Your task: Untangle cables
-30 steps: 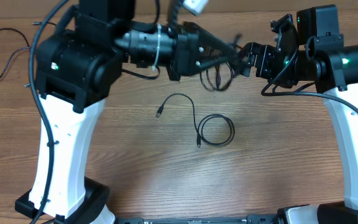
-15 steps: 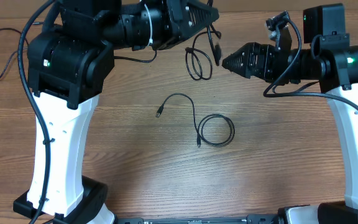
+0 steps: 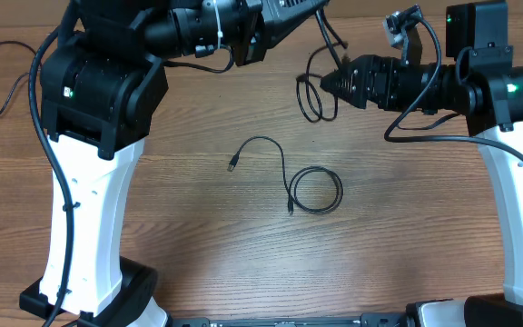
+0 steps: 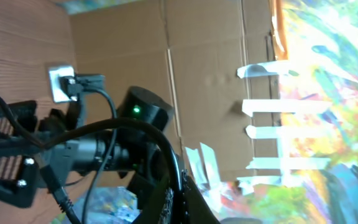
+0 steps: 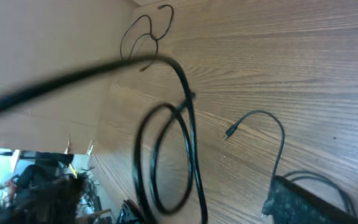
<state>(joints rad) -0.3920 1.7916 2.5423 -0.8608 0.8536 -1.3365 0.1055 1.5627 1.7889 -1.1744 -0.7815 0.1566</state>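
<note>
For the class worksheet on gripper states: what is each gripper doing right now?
Left gripper: closed on the hanging cable.
Right gripper: open beside that cable; holding nothing yet.

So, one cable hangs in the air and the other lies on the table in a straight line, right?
Not straight: the overhead view shows the table cable curving and ending in a round coil. The other cable does hang.

Table [image 3: 198,236] matt wood grain; cables [image 3: 284,163] smooth black
</note>
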